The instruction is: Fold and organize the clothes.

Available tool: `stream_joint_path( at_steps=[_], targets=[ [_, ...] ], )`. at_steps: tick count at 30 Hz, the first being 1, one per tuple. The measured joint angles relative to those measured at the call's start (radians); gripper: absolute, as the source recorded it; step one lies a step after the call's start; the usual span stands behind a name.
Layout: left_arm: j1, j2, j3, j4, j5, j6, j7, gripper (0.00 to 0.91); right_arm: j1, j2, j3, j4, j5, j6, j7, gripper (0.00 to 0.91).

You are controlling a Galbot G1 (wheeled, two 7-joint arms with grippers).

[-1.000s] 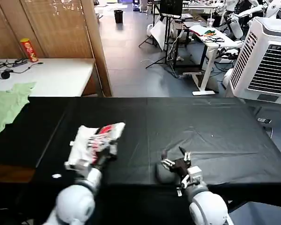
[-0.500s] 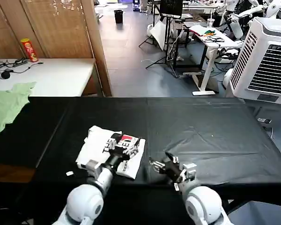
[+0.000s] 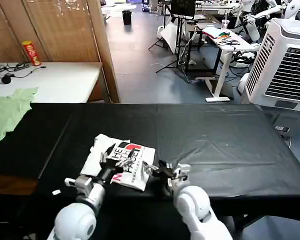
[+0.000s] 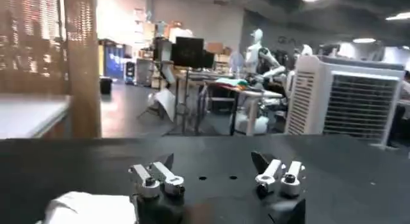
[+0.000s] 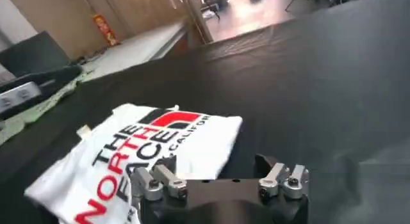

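The green cloth lies well off to the left of the shirt, draped at the table's far corner, and it is no part of my job. The shirt itself is a folded bundle near the front edge of the table, lettering up, one corner toward me a little rumpled.

My left pincer rests over the shirt's near left part, fingers spread and released, nothing pinched between them; its wrist view shows the same open fingers with a white edge of the shirt just beside them. My right pincer sits just right of the shirt, also released, pointing at its right edge.

I judge the folding nearly done, and this is the tidying step. Next I should grip the bundle's right edge with my right pincer, gently so the folds do not slip.
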Motion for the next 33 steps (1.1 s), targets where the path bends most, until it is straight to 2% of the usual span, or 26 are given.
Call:
stream_joint_path(
  at_steps=[1, 2, 4, 13, 17, 18, 19, 20, 23, 28, 33],
  targets=[
    [0.007, 0.001, -0.007, -0.004, -0.001, -0.002, 0.000, 0.878, 0.007, 0.007, -0.001, -0.010, 0.001, 0.003, 0.000, 0.146],
    [0.015, 0.002, -0.016, -0.009, -0.002, -0.005, 0.000, 0.878, 0.013, 0.014, 0.000, -0.022, 0.001, 0.005, 0.001, 0.078],
    [0.030, 0.002, -0.031, -0.018, -0.003, -0.010, 0.000, 0.878, 0.025, 0.026, -0.001, -0.042, 0.002, 0.008, -0.001, 0.029],
    [0.088, -0.005, -0.097, -0.032, 0.000, -0.034, -0.001, 0.878, 0.087, 0.003, 0.026, -0.076, 0.007, -0.003, -0.020, 0.000],
    [0.105, -0.006, -0.118, -0.031, 0.005, -0.050, -0.001, 0.878, 0.132, -0.060, 0.062, -0.083, -0.029, -0.077, -0.030, 0.000],
    [0.109, -0.006, -0.122, -0.030, 0.006, -0.053, -0.001, 0.878, 0.142, -0.081, 0.072, -0.089, -0.043, -0.096, -0.039, 0.068],
    [0.113, -0.006, -0.126, -0.027, 0.008, -0.057, -0.001, 0.878, 0.148, -0.102, 0.080, -0.092, -0.054, -0.105, -0.051, 0.332],
    [0.115, -0.006, -0.127, -0.023, 0.010, -0.059, -0.001, 0.878, 0.152, -0.127, 0.087, -0.092, -0.068, -0.108, -0.066, 0.878],
    [0.114, -0.009, -0.126, -0.016, 0.013, -0.060, -0.006, 0.878, 0.154, -0.187, 0.106, -0.088, -0.099, -0.102, -0.106, 0.878],
    [0.109, -0.007, -0.113, -0.013, -0.003, -0.058, -0.042, 0.878, 0.126, -0.277, 0.134, -0.036, -0.117, -0.055, -0.141, 0.878],
    [0.112, 0.003, -0.115, 0.008, 0.018, -0.092, -0.048, 0.878, 0.044, -0.343, 0.166, 0.058, -0.129, 0.022, -0.103, 0.878]
  ],
)
